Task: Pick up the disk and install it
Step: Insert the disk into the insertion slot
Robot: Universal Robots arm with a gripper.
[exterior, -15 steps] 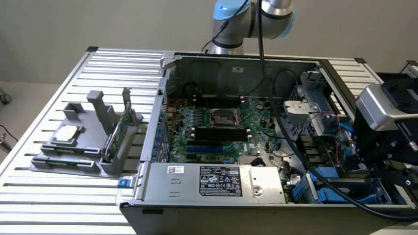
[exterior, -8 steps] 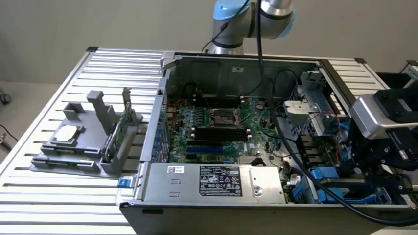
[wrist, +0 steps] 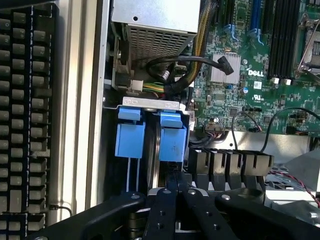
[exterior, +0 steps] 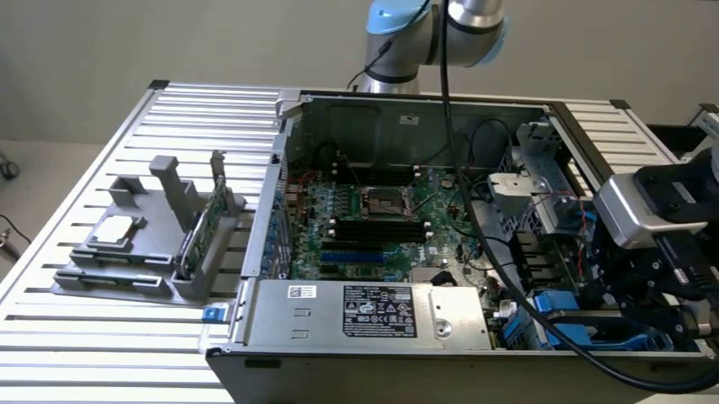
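Both fingers are pressed together with no gap between them, and I see nothing held between them. They hang low over the corner of the open computer case, at the exterior view's right, under the wrist of the arm.

Just in front of the tips stands the disk. It is on its edge in the drive bay, and from where I look mostly its blue frame shows. A second blue carrier stands just beside it, with a thin grey strip between the two. I cannot tell if the tips touch the blue frame or only come very near to it.

Next to the bay is the silver power supply, and a thick black cable curves from it toward the green motherboard.

The case lies on a slatted metal tabletop. Well apart from it, at the exterior view's left, a grey holder carries a small silver chip lying flat and a thin green card standing on its edge. In the wrist view, what looks like a dark keyboard lies along the outside of the case wall.
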